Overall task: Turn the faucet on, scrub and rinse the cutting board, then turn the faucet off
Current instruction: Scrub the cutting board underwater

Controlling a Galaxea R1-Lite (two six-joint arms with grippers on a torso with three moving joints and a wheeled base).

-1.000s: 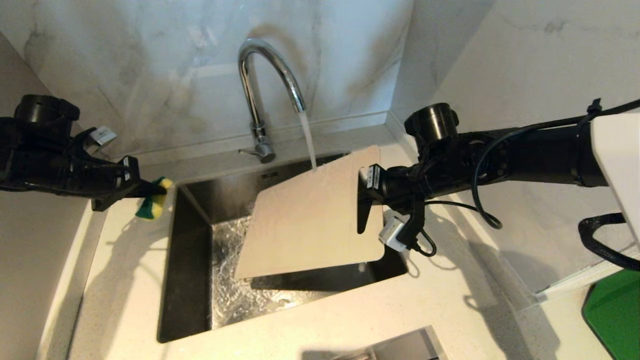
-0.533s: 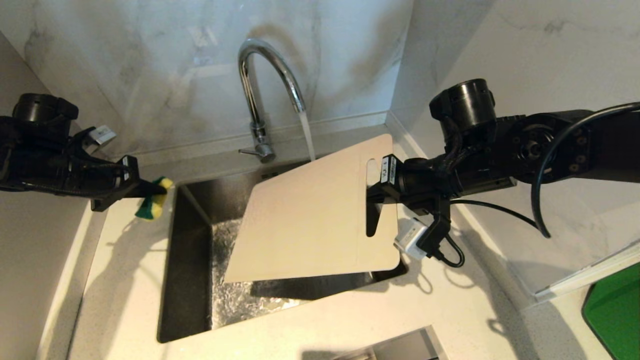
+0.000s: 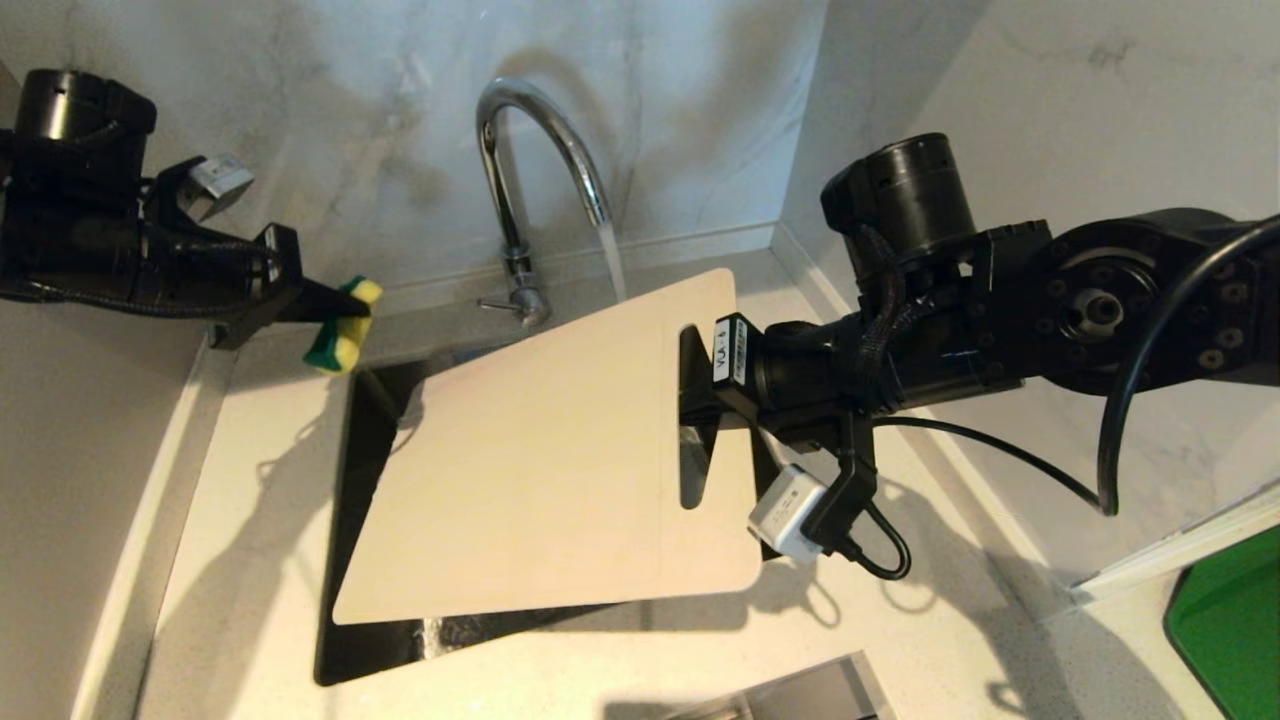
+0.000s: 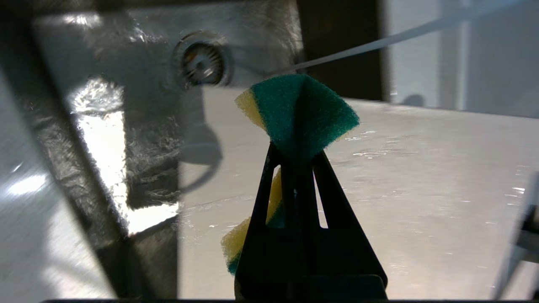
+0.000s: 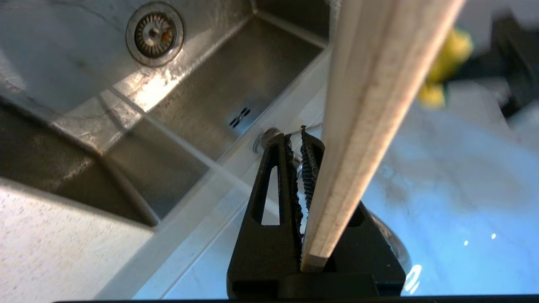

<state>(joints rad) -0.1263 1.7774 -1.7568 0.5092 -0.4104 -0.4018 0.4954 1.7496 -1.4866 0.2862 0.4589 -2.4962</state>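
The chrome faucet (image 3: 530,170) stands behind the sink with water (image 3: 612,262) running from its spout; the stream drops out of sight behind the far edge of the cutting board (image 3: 530,470). The pale board hangs tilted over the sink, its low corner near the front left. My right gripper (image 3: 692,405) is shut on its right end at the handle slot; the right wrist view shows the board's edge (image 5: 370,105) wedged in the right gripper (image 5: 300,141). My left gripper (image 3: 325,300) hovers above the sink's far left corner, shut on a green-and-yellow sponge (image 3: 342,328), squeezed in the left gripper (image 4: 297,149).
The steel sink (image 3: 345,560) is wet, with a round drain (image 5: 155,33) on its floor. The faucet's thin lever (image 3: 495,303) points left. Marble walls close in behind and on the right. A green flat thing (image 3: 1230,620) lies at the far right on the counter.
My right arm has lifted the board out from under the stream and swung it left and nearer, flatter over the sink. My left gripper with the sponge has risen and moved slightly right.
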